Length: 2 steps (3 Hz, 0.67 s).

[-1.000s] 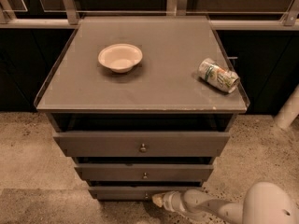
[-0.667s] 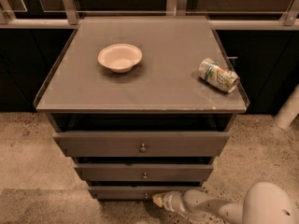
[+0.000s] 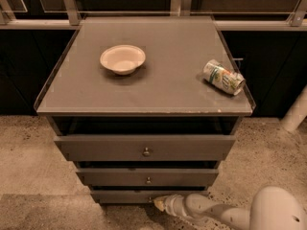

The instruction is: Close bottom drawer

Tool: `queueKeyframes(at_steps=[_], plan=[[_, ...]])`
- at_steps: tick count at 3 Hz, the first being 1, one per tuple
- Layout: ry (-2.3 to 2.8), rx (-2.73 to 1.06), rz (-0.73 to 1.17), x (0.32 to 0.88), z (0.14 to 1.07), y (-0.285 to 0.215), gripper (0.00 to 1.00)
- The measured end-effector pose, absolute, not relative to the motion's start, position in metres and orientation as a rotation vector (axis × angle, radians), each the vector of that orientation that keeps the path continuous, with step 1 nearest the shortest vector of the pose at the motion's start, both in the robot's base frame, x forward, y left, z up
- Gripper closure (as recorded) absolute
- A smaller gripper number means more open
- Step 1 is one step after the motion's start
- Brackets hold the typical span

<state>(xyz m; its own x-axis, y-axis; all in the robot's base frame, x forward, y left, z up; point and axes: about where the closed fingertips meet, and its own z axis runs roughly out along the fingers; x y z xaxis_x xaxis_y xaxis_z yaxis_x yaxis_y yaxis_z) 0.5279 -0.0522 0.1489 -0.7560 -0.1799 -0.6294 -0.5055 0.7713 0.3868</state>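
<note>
The bottom drawer [image 3: 122, 195] is the lowest, narrowest grey-brown front of the cabinet, seen near the floor. It sits only slightly forward of the cabinet body, beneath the middle drawer [image 3: 147, 177] and the wide top drawer [image 3: 144, 147]. My gripper [image 3: 158, 203] reaches in from the lower right on a white arm, and its tip is against the bottom drawer's front near the middle, where the small knob is visible just left of it.
A cream bowl [image 3: 122, 59] and a tipped can [image 3: 223, 77] lie on the cabinet top [image 3: 158, 90]. My white arm's elbow [image 3: 278, 212] fills the lower right corner. A white post [image 3: 296, 111] stands at the right. Speckled floor surrounds the cabinet.
</note>
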Motion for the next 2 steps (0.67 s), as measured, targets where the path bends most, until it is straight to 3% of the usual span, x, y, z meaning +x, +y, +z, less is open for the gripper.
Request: queueKeyframes(at_steps=[2], plan=[[2.492, -0.52, 0.814, 0.504, 0.165, -0.06, 1.0]])
